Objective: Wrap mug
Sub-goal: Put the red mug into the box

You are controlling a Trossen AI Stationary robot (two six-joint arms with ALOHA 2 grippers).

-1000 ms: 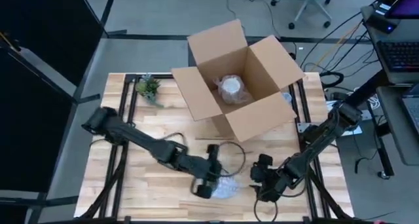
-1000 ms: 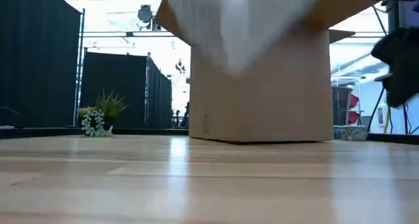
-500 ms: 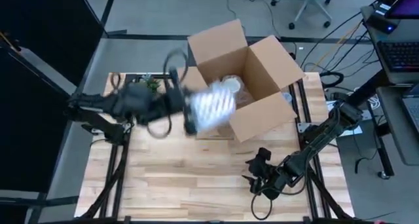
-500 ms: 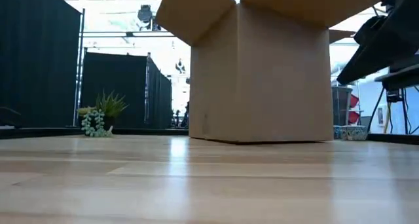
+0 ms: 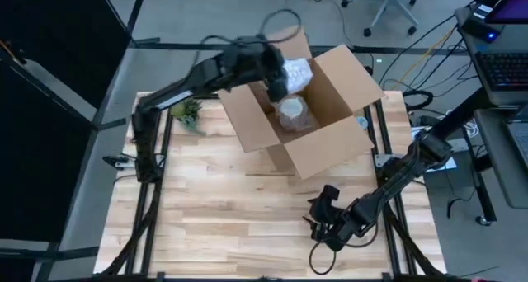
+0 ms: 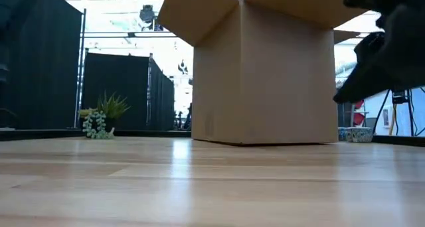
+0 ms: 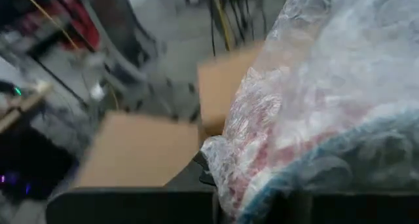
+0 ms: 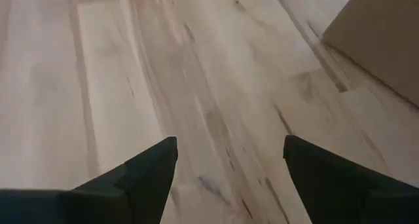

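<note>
- Scanning from the left: small potted plant (image 5: pixel 187 110) on the wooden table (image 5: pixel 206 216), far-left area, just beside the cardboard box's (image 5: pixel 318 142) left side.
- Left arm stretches from the left edge up over the open box; left gripper (image 5: pixel 279 77) hangs above the box's far-left part, fingers closed on a bubble-wrapped mug (image 5: pixel 295 70).
- Left wrist view: the wrapped mug (image 7: pixel 327 112) fills the frame between the fingers, red and blue showing through the wrap. Its long axis and handle direction cannot be told; the bundle is too blurred.
- A second bubble-wrapped bundle (image 5: pixel 290 113) sits inside the box, pale round top facing up.
- Right gripper (image 5: pixel 318 224) is low over the table's near-right area, well apart from the box; fingers (image 8: pixel 141 175) spread wide, holding nothing.
</note>
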